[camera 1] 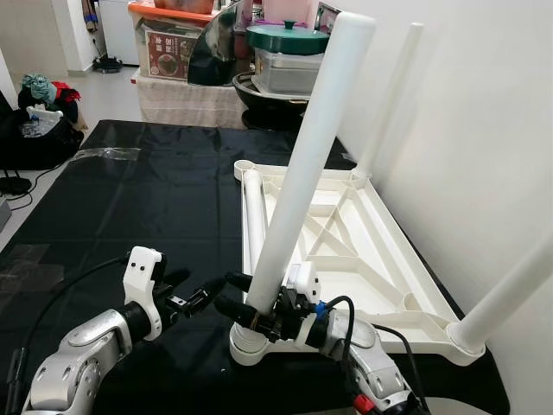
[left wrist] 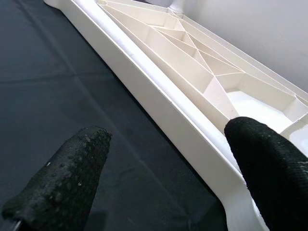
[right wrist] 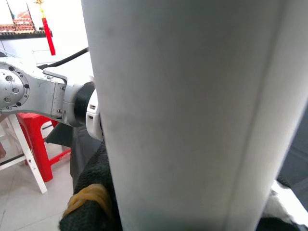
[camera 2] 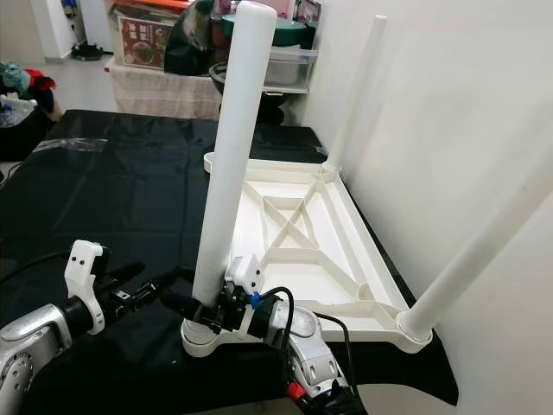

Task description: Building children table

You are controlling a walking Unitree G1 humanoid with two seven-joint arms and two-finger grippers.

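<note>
Where right gripper jaws pinch white leg low, left gripper jaws spread beside tabletop

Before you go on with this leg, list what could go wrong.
1. The white leg leans in its corner socket while the right gripper holds it low down; it may bind or pop out.
2. The loose leg lying in the upturned tabletop could roll if the top shifts.
3. The open left gripper sits close and could get nudged.
</note>
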